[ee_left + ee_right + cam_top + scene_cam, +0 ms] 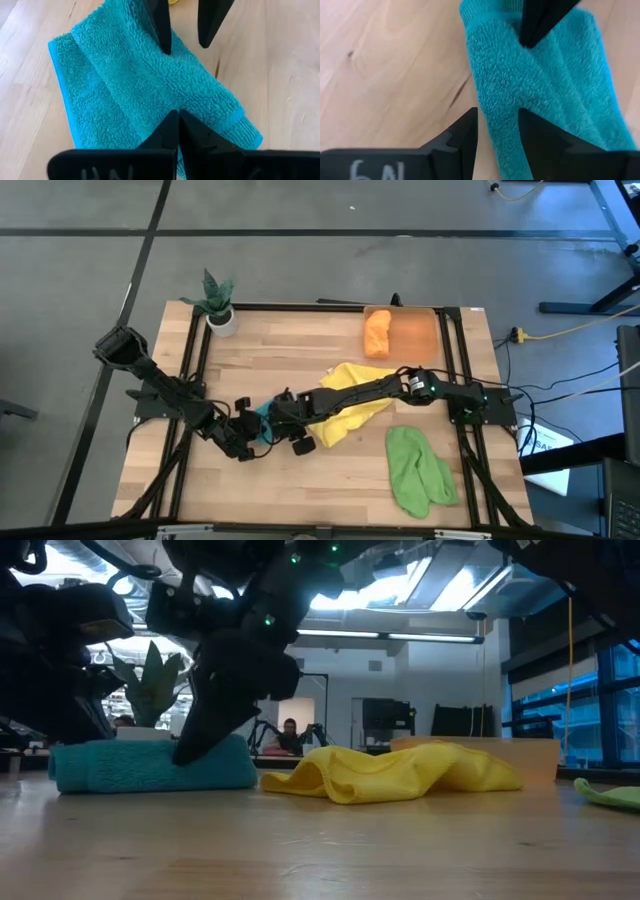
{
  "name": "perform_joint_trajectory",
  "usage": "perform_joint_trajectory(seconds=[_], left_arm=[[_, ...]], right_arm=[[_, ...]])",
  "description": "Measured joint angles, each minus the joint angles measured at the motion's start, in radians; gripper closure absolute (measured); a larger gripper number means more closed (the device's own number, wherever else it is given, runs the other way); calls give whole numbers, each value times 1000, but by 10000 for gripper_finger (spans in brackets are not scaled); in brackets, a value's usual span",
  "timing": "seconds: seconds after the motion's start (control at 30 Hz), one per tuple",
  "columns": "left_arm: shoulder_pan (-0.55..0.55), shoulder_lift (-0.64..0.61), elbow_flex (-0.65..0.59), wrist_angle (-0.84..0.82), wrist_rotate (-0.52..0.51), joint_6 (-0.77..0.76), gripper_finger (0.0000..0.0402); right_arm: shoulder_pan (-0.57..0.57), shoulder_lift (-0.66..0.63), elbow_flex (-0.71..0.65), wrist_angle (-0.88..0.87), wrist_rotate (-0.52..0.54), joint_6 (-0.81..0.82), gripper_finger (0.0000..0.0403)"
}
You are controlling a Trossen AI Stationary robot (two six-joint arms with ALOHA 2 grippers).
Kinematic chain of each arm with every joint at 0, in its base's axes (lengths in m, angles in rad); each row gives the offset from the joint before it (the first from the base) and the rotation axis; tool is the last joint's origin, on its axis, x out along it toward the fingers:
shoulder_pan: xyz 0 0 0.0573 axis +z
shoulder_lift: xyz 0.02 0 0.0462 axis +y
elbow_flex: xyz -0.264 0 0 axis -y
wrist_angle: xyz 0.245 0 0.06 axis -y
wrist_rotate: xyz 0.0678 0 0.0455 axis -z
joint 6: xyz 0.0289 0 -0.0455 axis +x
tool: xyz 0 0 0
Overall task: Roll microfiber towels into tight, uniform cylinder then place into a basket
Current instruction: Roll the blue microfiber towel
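The teal towel (262,418) lies on the table left of centre, folded into a thick strip (150,765). My left gripper (178,117) is shut, its tips on the strip. My right gripper (497,112) reaches across from the right and stands open over the strip's long edge, opposite the left one. The yellow towel (350,402) lies crumpled under the right arm. A rolled orange towel (377,332) lies in the orange basket (418,332) at the far edge. The light green towel (420,470) lies loose near the front right. My left gripper presses its shut fingertips down on the top of the teal strip (170,107), slanting down from the table's left. The strip lies flat on the wood beneath them. My right gripper slants down from the right. One fingertip (166,47) is on the strip's top near its long edge. The other (205,42) stands over bare wood just beyond that edge. Towel (497,135) fills the gap between them.
A white pot with a green plant (220,308) stands at the far left corner. Black frame rails (455,360) run along the table's sides. Bare wood shows near the front edge, left of the green towel.
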State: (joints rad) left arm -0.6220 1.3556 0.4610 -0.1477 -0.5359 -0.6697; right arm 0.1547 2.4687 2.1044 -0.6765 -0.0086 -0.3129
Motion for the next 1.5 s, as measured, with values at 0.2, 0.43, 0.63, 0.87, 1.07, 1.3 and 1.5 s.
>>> perform_joint_trajectory(seconds=[0.2, 0.43, 0.63, 0.87, 1.07, 1.3, 1.5], left_arm=[[0, 0, 0, -1, 0, 0, 398], [0, 0, 0, -32, 0, -1, 398], [0, 0, 0, -34, 0, -2, 398], [0, 0, 0, -34, 0, -7, 398], [0, 0, 0, -34, -1, -8, 398], [0, 0, 0, -34, 4, -8, 398], [2, 0, 0, -34, 30, -8, 398]], right_arm=[[-2, 0, 16, 13, 0, -15, 262], [4, 0, 16, -8, 0, -36, 262], [29, 0, 16, -49, -2, -103, 262], [41, 0, -37, 2, 118, -210, 262], [41, -2, -95, 93, 223, -250, 262], [43, 0, -102, 126, 262, -269, 262], [51, 0, -103, 175, 280, -321, 262]])
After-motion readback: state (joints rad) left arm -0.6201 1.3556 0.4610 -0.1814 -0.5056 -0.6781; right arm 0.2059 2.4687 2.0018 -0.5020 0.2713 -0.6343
